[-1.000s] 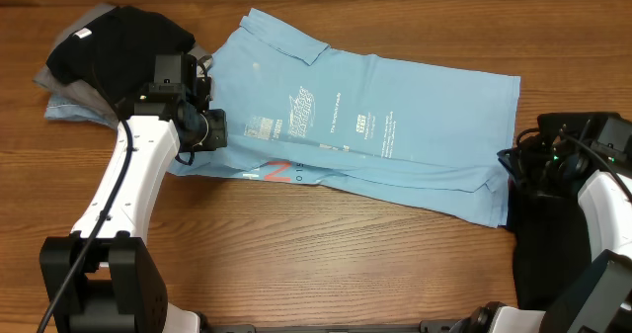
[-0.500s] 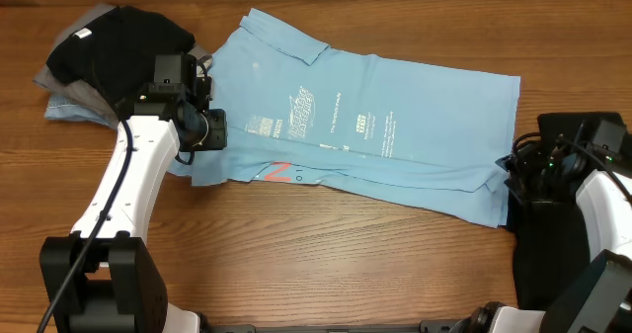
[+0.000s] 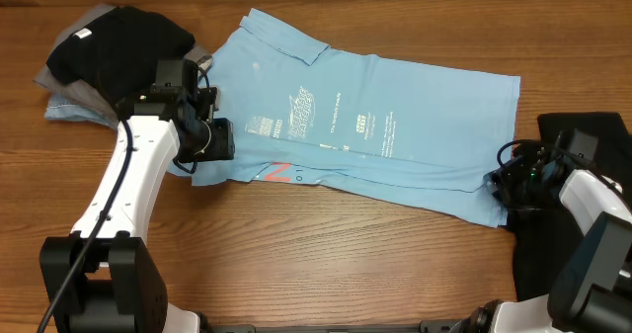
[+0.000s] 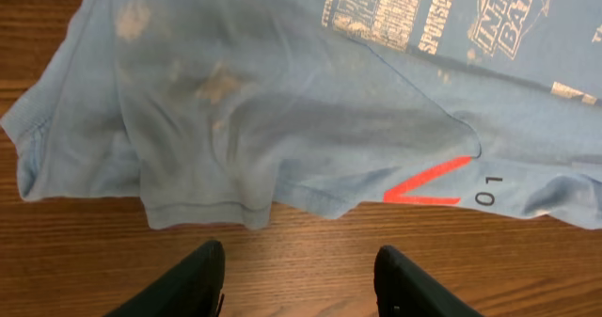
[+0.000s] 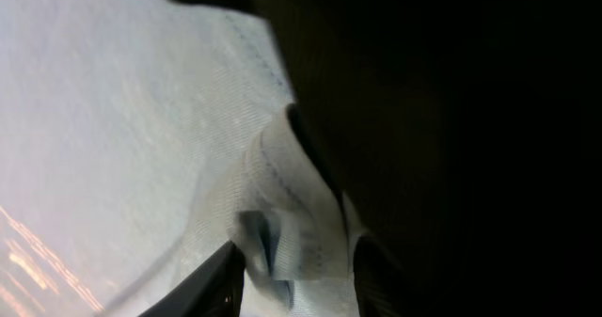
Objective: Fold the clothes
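Sky-blue T-shirt (image 3: 415,96), right hem blurred, shadowed

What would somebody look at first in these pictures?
A big sky-blue T-shirt lies spread across the middle of the table, white logos on it. A dark pile of clothes sits at the far left corner, and the left gripper hangs open by the shirt's left edge.
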